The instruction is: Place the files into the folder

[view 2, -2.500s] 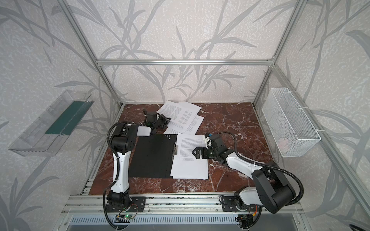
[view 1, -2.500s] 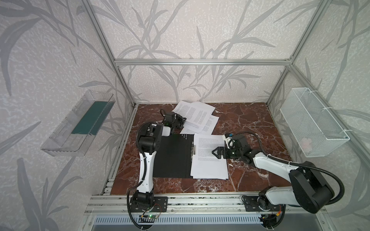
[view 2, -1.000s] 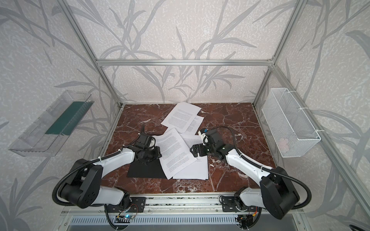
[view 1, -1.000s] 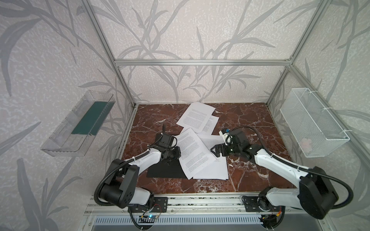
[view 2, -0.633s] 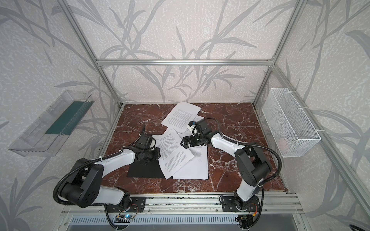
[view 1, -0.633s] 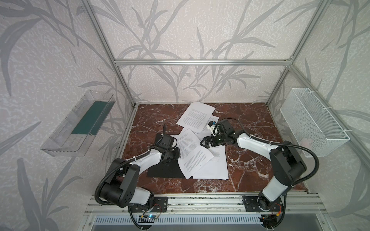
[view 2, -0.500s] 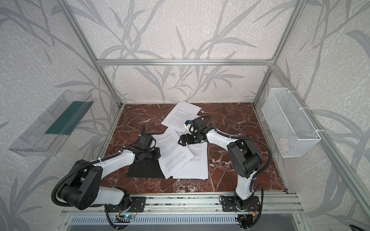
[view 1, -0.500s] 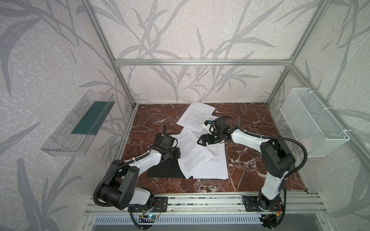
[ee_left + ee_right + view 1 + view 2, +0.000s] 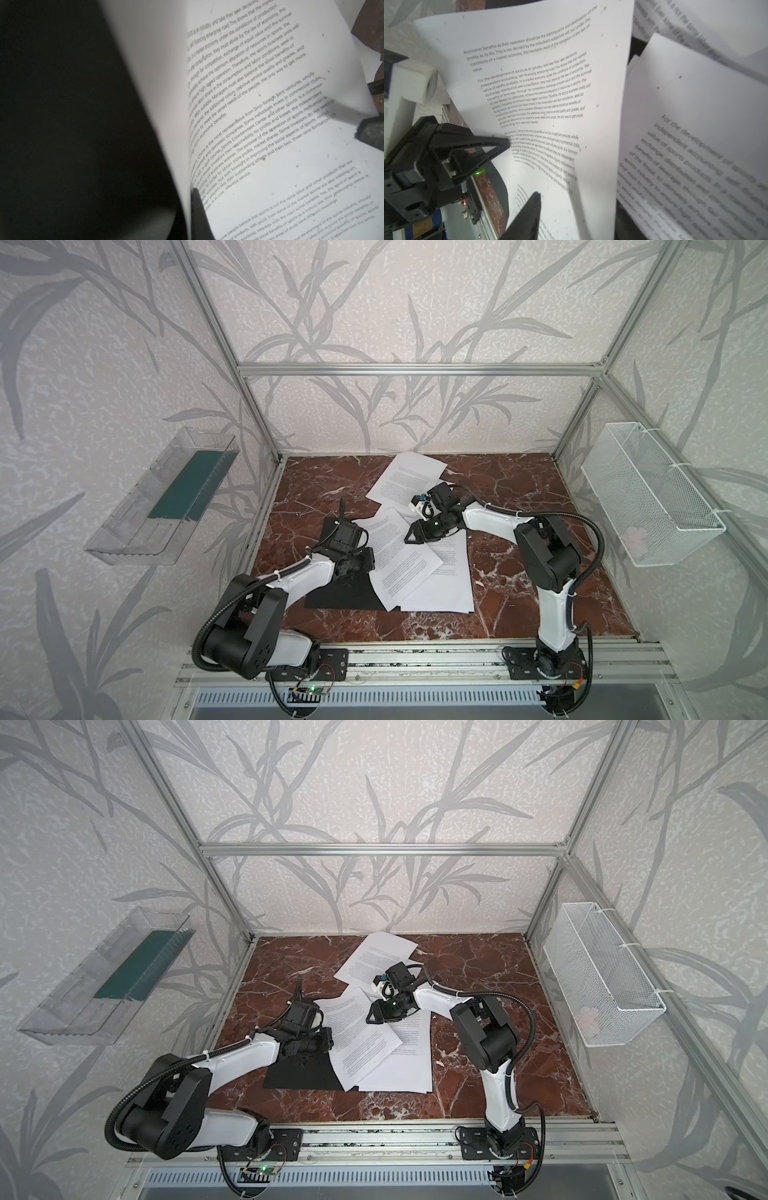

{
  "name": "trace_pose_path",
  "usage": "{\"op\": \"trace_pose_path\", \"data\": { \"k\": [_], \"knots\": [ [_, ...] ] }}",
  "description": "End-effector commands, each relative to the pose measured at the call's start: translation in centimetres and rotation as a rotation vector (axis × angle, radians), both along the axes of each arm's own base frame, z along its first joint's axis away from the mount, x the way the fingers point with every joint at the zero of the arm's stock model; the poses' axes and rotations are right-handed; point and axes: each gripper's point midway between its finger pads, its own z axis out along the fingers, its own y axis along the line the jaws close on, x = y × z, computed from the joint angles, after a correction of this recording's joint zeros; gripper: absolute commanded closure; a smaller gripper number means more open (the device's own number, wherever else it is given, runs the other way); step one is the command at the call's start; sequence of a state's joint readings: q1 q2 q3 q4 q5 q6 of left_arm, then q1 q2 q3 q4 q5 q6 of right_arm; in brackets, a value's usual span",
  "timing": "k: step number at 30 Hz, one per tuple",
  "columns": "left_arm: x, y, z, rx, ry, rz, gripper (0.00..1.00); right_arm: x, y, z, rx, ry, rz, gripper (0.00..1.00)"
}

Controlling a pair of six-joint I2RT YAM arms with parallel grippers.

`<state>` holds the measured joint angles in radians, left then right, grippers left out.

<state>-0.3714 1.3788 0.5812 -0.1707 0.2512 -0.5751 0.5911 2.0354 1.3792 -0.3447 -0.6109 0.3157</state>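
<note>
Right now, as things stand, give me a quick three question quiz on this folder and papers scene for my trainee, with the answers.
1. True or false: the folder shows its blue outside in both top views.
2. Where does the white wire basket hang? A) on the wall at the left of the top views; B) on the wall at the right; C) on the back wall.
3. Which gripper is shut on the skewed sheet lying across the folder?
Key: 1, false, only its black inside shows. 2, B. 3, the left gripper.
</note>
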Motion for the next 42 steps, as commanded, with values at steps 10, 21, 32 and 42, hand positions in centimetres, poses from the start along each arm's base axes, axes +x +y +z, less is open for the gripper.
{"op": "trace_pose_path", "data": {
  "k": [10,21,32,42],
  "knots": [
    [0.2,-0.1,2.7,-0.037,-0.114,0.001,0.48,-0.8,-2.8,5.5,0.055,-0.093,-0.098,1.00],
    [-1.4,0.4,11.8,-0.199,-0.515,0.016,0.01,-6.8,-16.9,2.4,-0.069,-0.125,-0.469,1.00],
    [-2.1,-2.2,12.6,-0.238,-0.536,-0.096,0.01,-7.1,-18.7,2.0,0.000,-0.187,-0.653,1.00],
    [-2.0,-2.8,11.5,-0.215,-0.499,-0.121,0.01,-6.6,-16.7,2.8,0.066,-0.205,-0.658,1.00]
  ]
}}
